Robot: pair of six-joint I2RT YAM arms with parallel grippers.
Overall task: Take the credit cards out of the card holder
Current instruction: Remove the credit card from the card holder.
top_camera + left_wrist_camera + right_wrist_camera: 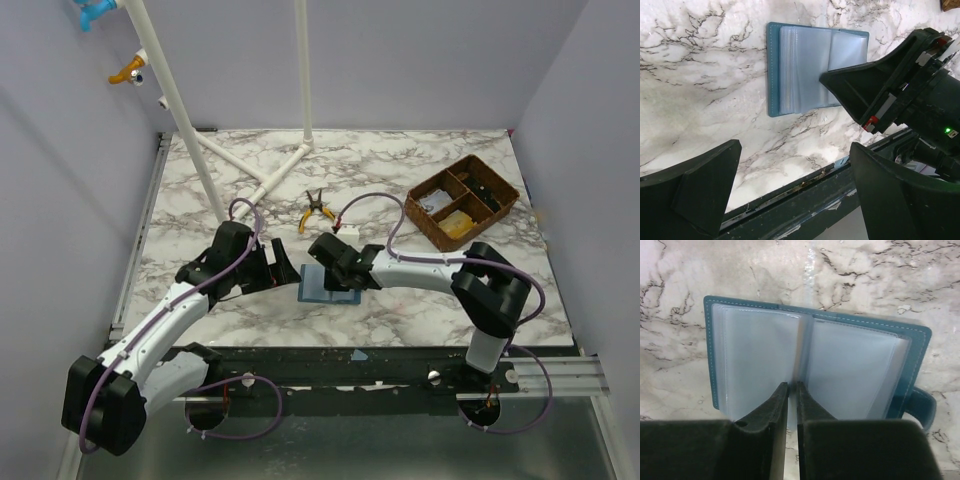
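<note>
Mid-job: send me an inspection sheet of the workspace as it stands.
Surface: white marble-patterned table.
Job's things: card holder lies open, clear sleeves facing up; no card visible.
Clutter: pliers behind the holder; brown tray at the far right, small items inside.
Grippers: left gripper open, beside the holder; right gripper nearly closed at the sleeves' centre fold.
Cables: purple cables loop off both arms.
Surroundings: white pipe frame, lavender walls.

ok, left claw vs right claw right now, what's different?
The left claw is wide open; the right claw is nearly closed. The left claw hangs over bare table beside the card holder; the right claw is at the holder's middle fold. Both are black, low over the table.
</note>
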